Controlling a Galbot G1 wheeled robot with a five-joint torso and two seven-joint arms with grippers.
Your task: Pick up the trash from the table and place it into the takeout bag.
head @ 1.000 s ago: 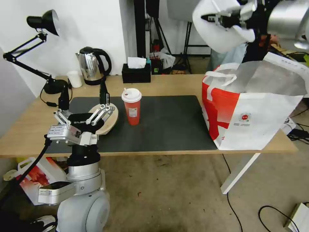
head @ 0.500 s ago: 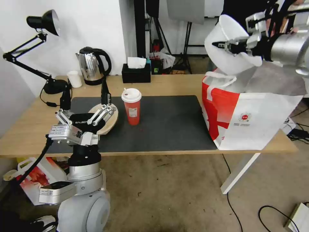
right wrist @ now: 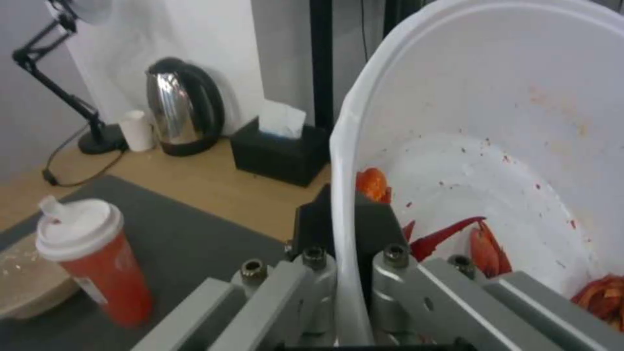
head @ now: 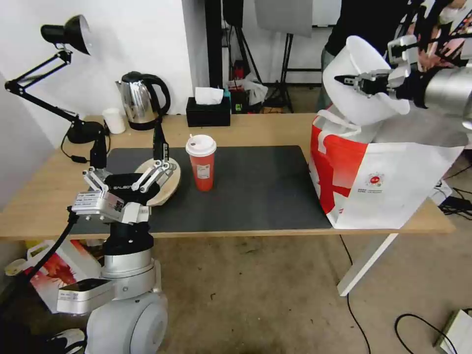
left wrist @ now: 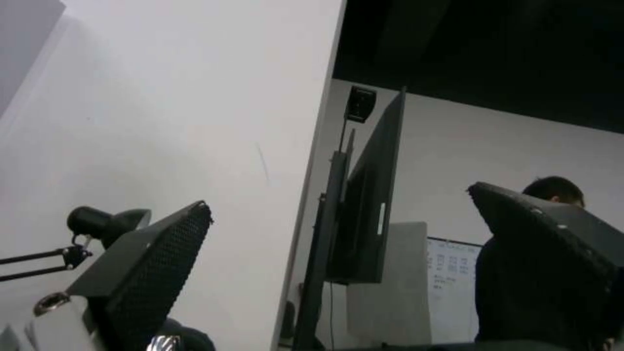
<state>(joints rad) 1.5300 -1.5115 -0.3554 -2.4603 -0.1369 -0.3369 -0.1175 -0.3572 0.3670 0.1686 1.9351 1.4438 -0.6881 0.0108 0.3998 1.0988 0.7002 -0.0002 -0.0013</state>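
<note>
My left gripper (head: 129,153) is up high over the near left part of the table (head: 255,129), with its fingers (left wrist: 140,273) spread wide and holding nothing. They point up. Just past it and a bit to the right lies the beige lid (head: 164,184) on the dark mat (head: 246,182). To the right of the lid, close by, stands the red cup (head: 201,162) with its white top, upright. Behind these, near the wall, are a lamp (head: 69,34), a small white cup (head: 114,120), a kettle (head: 141,101) and a black tissue box (head: 208,112). Far off to the right my right gripper (head: 361,84) is up high. It is pinched tight on the rim of the white bowl (head: 361,105), one finger inside and one outside. The bowl is tipped on its side, and red shells (right wrist: 484,243) lie down in it. Right under the bowl and my right gripper is the bag (head: 383,179), standing open at the right end of the table. The bowl hangs just over the bag's open top, by its white strap.
</note>
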